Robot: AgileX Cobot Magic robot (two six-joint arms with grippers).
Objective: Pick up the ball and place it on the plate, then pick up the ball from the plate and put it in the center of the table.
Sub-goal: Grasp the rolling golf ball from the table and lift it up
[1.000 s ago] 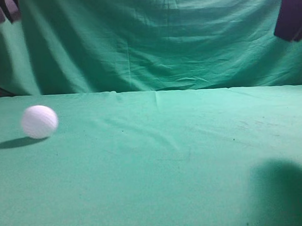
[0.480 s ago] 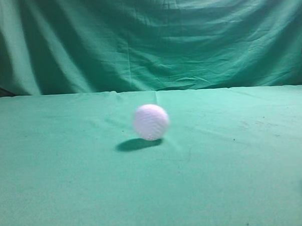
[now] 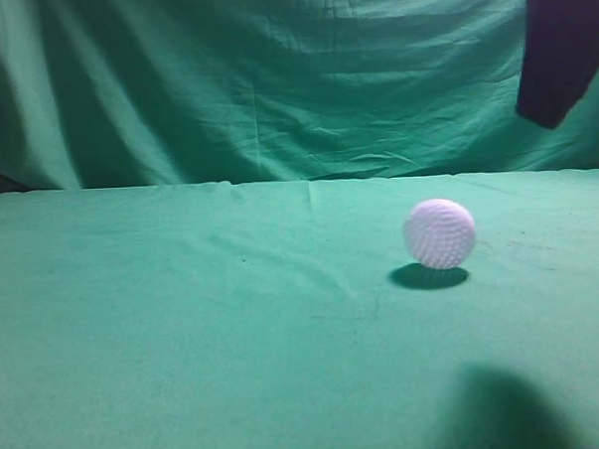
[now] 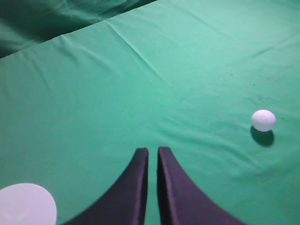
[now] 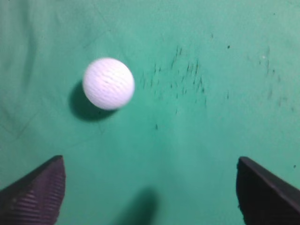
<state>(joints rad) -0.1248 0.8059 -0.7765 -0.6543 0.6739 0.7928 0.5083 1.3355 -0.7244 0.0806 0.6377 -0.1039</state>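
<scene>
The white dimpled ball (image 3: 439, 233) lies on the green table (image 3: 235, 347), right of centre in the exterior view. It also shows in the left wrist view (image 4: 263, 120) at the right and in the right wrist view (image 5: 108, 83) ahead of the jaws and to the left. My right gripper (image 5: 150, 180) is open and empty above the cloth; a dark part of it hangs at the exterior view's top right (image 3: 560, 49). My left gripper (image 4: 152, 152) is shut and empty, far left of the ball. A white plate (image 4: 26, 205) shows at the left wrist view's bottom left corner.
A draped green cloth backdrop (image 3: 274, 86) hangs behind the table's far edge. Dark specks (image 5: 187, 75) mark the cloth right of the ball.
The ball has rolled from the far left through the middle to right of centre. The right arm left the view and is back at the top right. The left arm left the view.
</scene>
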